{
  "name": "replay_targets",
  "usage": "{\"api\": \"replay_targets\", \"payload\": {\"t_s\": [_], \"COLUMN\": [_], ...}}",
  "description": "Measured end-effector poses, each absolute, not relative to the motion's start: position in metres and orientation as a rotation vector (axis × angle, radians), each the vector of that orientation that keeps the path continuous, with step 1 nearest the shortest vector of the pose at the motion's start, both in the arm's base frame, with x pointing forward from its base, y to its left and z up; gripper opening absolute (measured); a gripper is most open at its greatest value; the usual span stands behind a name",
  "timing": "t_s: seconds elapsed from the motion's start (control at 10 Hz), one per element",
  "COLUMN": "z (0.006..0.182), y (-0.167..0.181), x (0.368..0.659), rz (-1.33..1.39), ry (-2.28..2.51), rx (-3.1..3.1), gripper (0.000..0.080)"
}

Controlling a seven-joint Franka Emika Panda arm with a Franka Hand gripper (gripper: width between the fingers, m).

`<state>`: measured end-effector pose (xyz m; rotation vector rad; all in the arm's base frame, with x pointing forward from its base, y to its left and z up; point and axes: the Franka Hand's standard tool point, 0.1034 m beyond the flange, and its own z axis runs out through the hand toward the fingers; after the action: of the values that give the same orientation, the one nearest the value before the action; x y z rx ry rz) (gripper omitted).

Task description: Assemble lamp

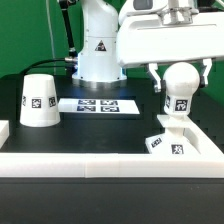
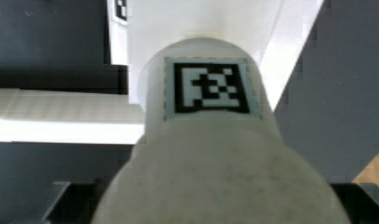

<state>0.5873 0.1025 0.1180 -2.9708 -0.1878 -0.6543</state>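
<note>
The gripper (image 1: 181,80) is clenched on the round head of the bulb (image 1: 180,98), which stands upright on the base (image 1: 172,143), to the exterior view's right of the marker board (image 1: 97,104). The shade (image 1: 40,100) sits wide end down just beside that board's other end. All parts carry black-and-white square tags, with no readable lettering.
</note>
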Motion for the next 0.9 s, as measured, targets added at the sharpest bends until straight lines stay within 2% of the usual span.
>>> {"api": "replay_targets", "payload": {"t_s": [0.1,0.2,0.3,0.6,0.9], "z": [0.118,0.118,0.118,0.118,0.138], "y": [0.102,0.102,0.102,0.102,0.099], "x": [0.587,0.587,0.587,0.587,0.587], "rz": [-0.654,-0.654,-0.653,-0.653,-0.643], "ry": [-0.188,-0.188,-0.187,-0.186,-0.192], "rx": [-2.971,-2.971,-2.971,-2.971,-2.972], "gripper": [0.0577,0.0666,0.0689,0.0698,0.0698]}}
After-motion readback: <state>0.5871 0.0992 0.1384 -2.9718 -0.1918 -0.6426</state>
